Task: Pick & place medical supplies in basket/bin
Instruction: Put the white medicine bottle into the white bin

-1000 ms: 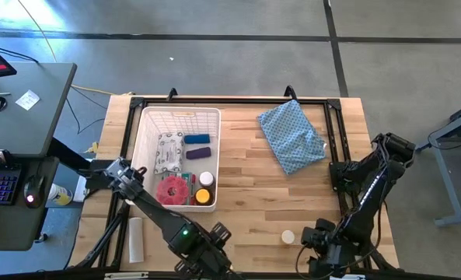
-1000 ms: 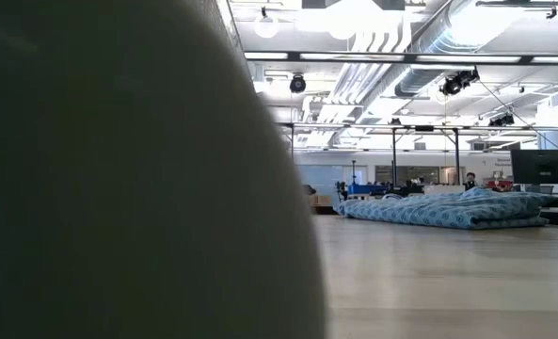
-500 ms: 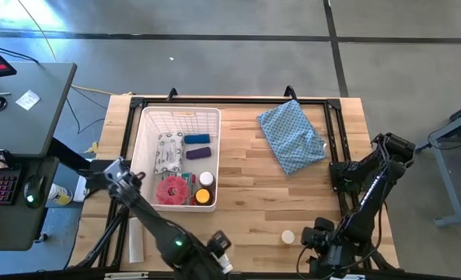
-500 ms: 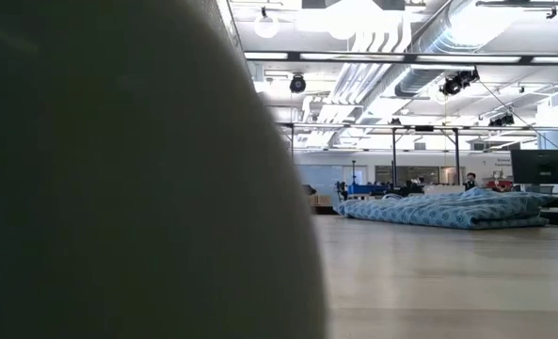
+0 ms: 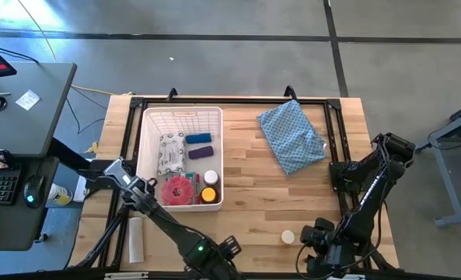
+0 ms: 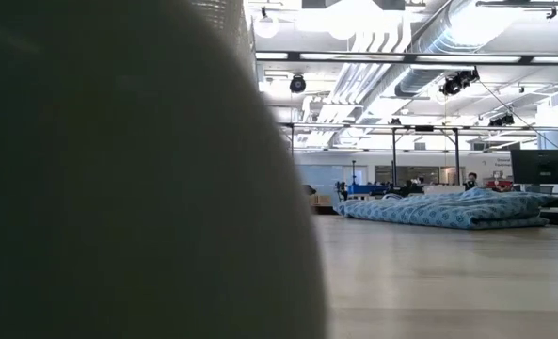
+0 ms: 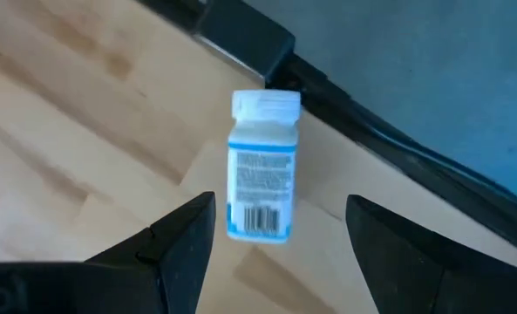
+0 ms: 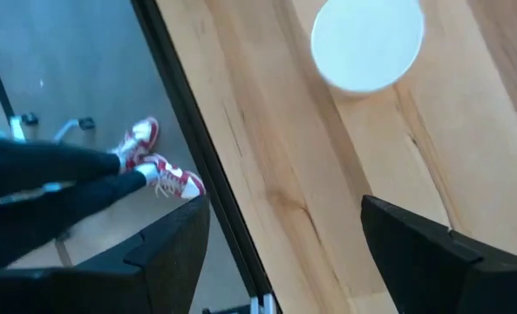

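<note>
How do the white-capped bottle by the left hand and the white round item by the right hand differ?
The white-capped bottle lies on its side on the wood, its printed label and barcode showing. The white round item shows only a plain circular top, so it looks upright or flat. Neither is held: the left hand and right hand are both open.

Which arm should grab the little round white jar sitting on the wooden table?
Right. The right gripper is open with the small round white jar just ahead of it. The left gripper is aimed at a labelled white bottle instead.
</note>
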